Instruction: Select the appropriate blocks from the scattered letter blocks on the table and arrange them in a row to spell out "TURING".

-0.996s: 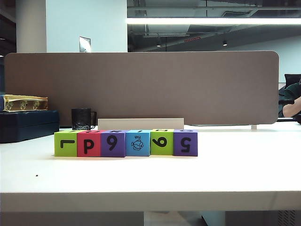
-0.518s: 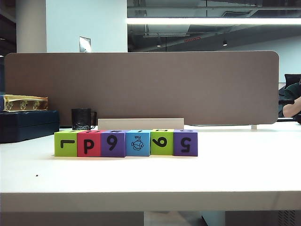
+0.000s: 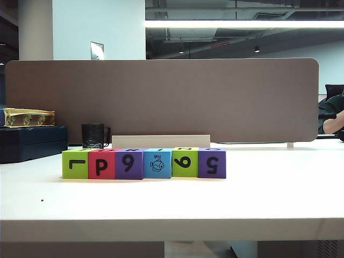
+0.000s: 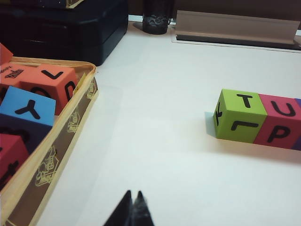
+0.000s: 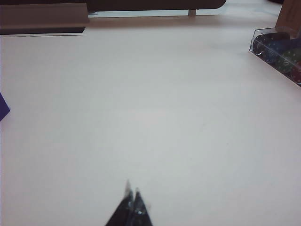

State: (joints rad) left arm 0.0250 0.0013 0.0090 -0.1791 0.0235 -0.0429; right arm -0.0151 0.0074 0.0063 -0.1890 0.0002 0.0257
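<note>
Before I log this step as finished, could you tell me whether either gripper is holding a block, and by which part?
Nothing is held. The left gripper and the right gripper are both shut on nothing above bare table, apart from the letter blocks standing in their row.

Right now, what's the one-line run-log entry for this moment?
letter blocks: six touching in one row on table | left gripper: shut, empty, clear of row | right gripper: shut, empty, over bare table
</note>
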